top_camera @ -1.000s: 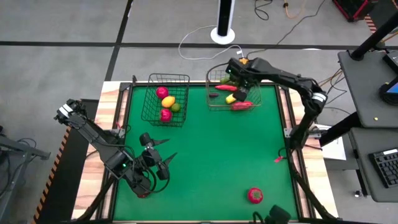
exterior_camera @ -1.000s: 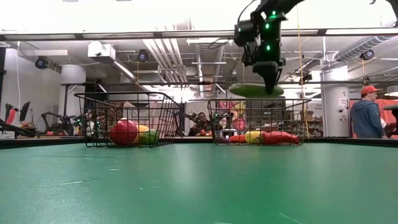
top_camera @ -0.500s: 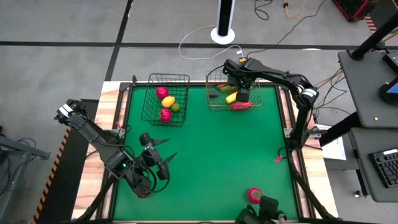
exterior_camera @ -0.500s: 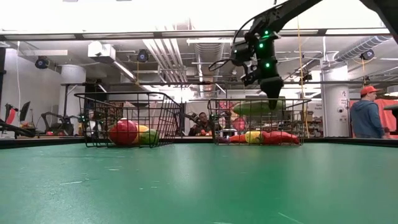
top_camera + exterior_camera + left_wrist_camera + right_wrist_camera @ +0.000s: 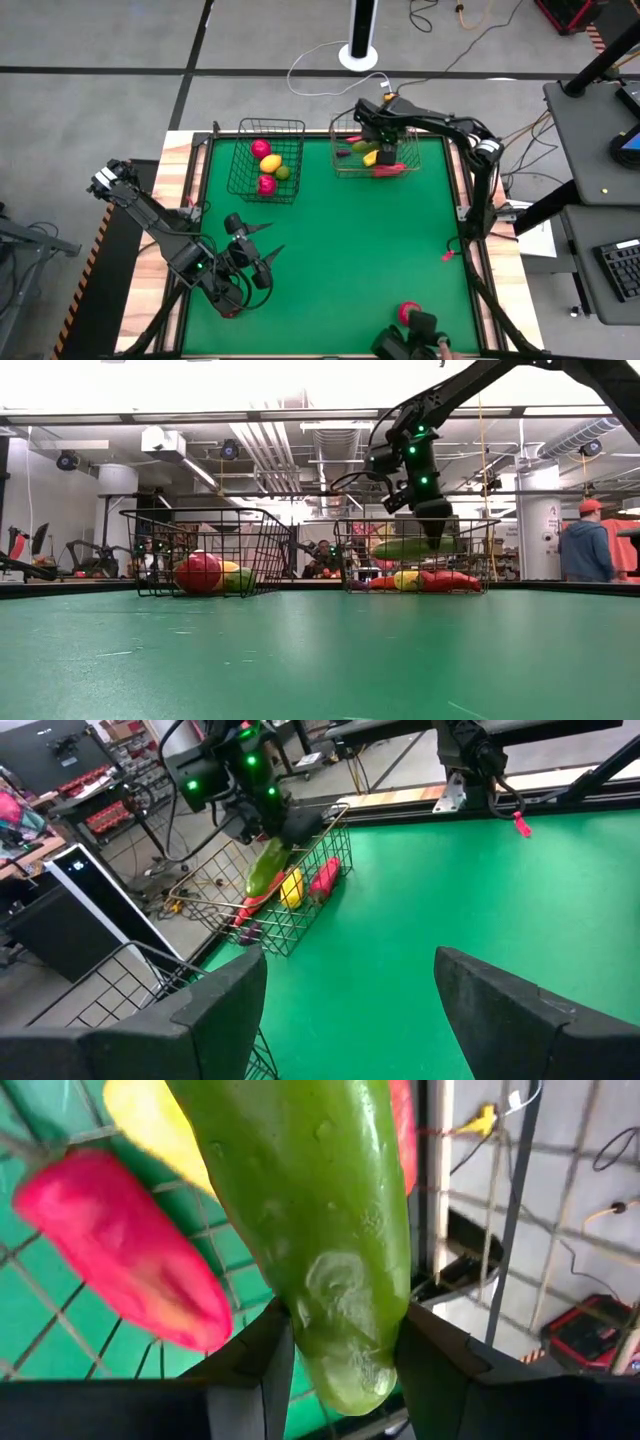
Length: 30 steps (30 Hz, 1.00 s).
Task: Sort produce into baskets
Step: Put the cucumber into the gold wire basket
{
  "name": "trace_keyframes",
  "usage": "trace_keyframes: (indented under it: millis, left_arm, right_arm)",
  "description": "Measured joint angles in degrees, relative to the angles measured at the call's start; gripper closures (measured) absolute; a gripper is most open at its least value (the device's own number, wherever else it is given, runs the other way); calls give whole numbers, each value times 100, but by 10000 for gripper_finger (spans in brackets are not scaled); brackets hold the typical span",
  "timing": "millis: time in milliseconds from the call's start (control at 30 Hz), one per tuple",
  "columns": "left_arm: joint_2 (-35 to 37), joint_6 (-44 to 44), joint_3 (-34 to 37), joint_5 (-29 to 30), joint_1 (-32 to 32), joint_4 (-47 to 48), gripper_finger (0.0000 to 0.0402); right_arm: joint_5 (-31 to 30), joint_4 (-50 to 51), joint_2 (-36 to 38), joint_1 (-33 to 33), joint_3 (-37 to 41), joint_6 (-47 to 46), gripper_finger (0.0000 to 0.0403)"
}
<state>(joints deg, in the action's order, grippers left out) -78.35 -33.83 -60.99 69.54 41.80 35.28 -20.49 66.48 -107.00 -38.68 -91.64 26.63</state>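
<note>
My right gripper (image 5: pixel 335 1370) pinches a long green cucumber (image 5: pixel 310 1210) near one end, hanging inside the silvery basket (image 5: pixel 350 555) above the red and yellow pieces. It looks stiff, light and glossy, so probably slippery; a mid-length grip would be steadier.

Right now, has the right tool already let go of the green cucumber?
No: in the right wrist view the right tool is clamped on the green cucumber, above the silver basket.

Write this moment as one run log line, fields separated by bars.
right gripper: shut on cucumber, inside silver basket | left gripper: open, waiting near table front
</note>
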Motion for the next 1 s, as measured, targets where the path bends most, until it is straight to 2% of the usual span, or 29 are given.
trace_keyframes:
  millis: [367,1000]
  left_arm:
    - [0,2,0,2,0,7,132]
    - [0,-12,0,0,0,7,132]
  right_arm:
    - [706,-629,7,-17,0,2,266]
    - [691,-758,15,-55,44,-258,266]
